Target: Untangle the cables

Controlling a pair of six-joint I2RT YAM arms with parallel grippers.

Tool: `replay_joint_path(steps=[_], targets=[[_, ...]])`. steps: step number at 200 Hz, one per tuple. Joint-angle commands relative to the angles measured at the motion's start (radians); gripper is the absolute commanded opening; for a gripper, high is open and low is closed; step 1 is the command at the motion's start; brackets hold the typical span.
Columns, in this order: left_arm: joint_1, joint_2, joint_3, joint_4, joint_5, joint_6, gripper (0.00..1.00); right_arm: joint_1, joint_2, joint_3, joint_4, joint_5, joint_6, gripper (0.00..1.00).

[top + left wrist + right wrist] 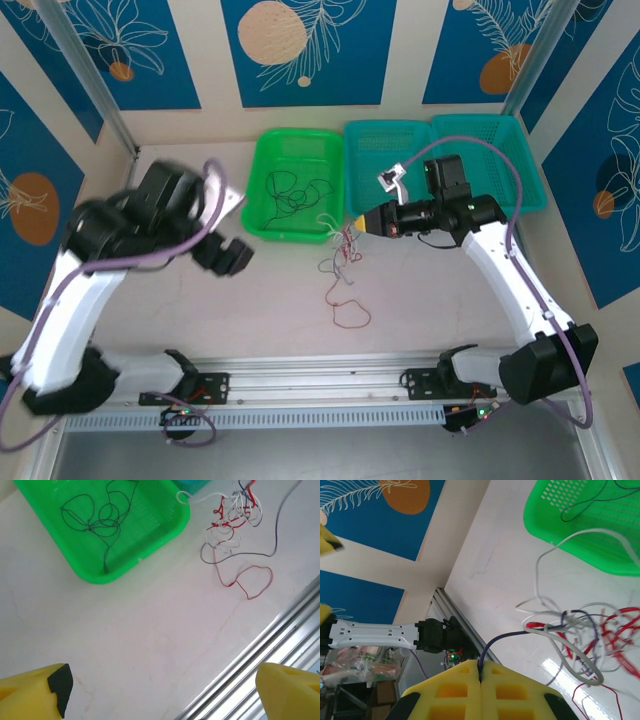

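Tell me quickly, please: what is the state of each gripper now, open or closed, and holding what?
Left gripper: open, fingers wide apart, holding nothing.
Right gripper: closed, pinching a dark cable.

The green basket (300, 152), at 11 o'clock from the tangle (338, 260), has a black wire (91, 528) in it. At 1 and 2 o'clock are a teal basket (385, 150) and a second teal basket (490, 150). The tangle is red and whitish, with a dark blue strand (492, 641). The wall panels (300, 50) are blue with white leaves and orange discs. The fingers (287, 692) are yellow.
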Motion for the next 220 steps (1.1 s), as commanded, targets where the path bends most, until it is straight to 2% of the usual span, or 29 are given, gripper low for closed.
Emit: replay_joint_path(steps=[1,40,54,70,109,130,159,177,207,220], targets=[[0.005,-0.192,-0.256,0.368,0.103,-0.107,0.94,0.022,0.033,0.051,-0.039,-0.077,-0.054,0.00],[0.004,-0.257,-0.669,0.982,0.306,-0.183,0.94,0.098,0.080,0.121,-0.111,-0.113,-0.157,0.00],[0.005,-0.227,-0.768,1.184,0.347,-0.182,0.94,0.121,0.082,0.138,-0.128,-0.134,-0.179,0.00],[0.005,-0.174,-0.831,1.334,0.411,-0.151,0.93,0.140,0.073,0.141,-0.130,-0.136,-0.185,0.00],[0.005,-0.071,-0.909,1.520,0.512,-0.114,0.93,0.184,0.054,0.150,-0.125,-0.128,-0.189,0.00],[0.004,-0.027,-0.909,1.558,0.577,-0.101,0.93,0.203,0.056,0.158,-0.113,-0.128,-0.175,0.00],[-0.010,0.040,-0.920,1.590,0.722,-0.106,0.91,0.219,0.057,0.157,-0.054,-0.127,-0.135,0.00],[-0.030,0.079,-0.939,1.637,0.708,-0.112,0.89,0.237,0.062,0.164,-0.035,-0.129,-0.123,0.00],[-0.041,0.134,-0.965,1.738,0.629,-0.131,0.72,0.245,0.065,0.162,0.001,-0.131,-0.090,0.00],[-0.042,0.157,-0.965,1.735,0.560,-0.138,0.57,0.245,0.054,0.149,0.033,-0.122,-0.065,0.00]])
